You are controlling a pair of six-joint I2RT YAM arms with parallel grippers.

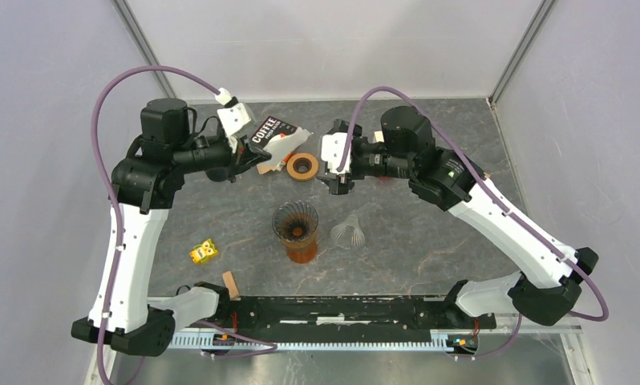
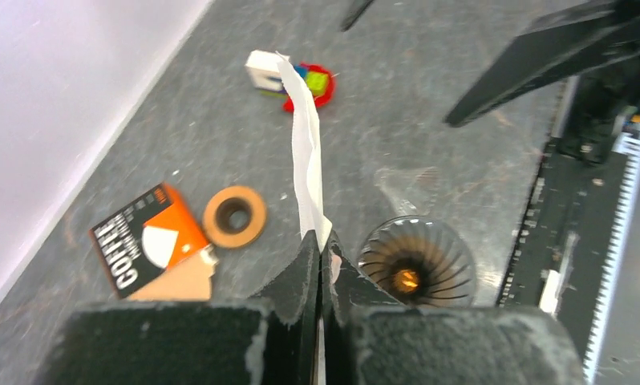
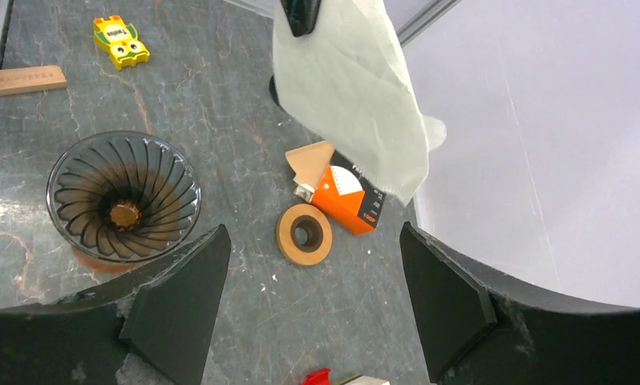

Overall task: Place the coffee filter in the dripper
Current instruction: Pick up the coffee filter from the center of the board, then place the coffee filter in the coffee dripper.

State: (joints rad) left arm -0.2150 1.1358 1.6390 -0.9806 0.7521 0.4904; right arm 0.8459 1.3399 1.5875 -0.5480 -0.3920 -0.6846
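**Desk:** What is the left gripper [image 2: 321, 241] holding?

**Photographer:** Its jaws are pinched tight on one edge of a white paper coffee filter [image 2: 306, 152]. Seen edge-on from the left wrist, the filter juts straight out from the fingertips.

**Desk:** Where is the filter relative to the dripper?

**Photographer:** It is up in the air over the back left of the gray marbled table [image 1: 429, 241], not in the dripper. The ribbed glass dripper [image 1: 275, 218] stands upright at mid-table, nearer the arm bases. From the right wrist, the filter shows as a broad creased sheet hanging in front of the orange-and-black filter box [image 3: 353, 200]. The box lies flat with its flap open.

**Desk:** And the right gripper?

**Photographer:** The right gripper [image 3: 313, 233] is spread wide with nothing between its fingers, and it faces the filter from the opposite side. A brown ring [image 3: 283, 237] lies on the table just beside the box.

**Desk:** Anything else in shot?

**Photographer:** A yellow toy [image 1: 204, 252] and a wooden block [image 1: 232, 284] sit at the front left. A clear glass cone [image 1: 348, 233] lies just right of the dripper. A small red toy [image 2: 309, 84] sits farther off.
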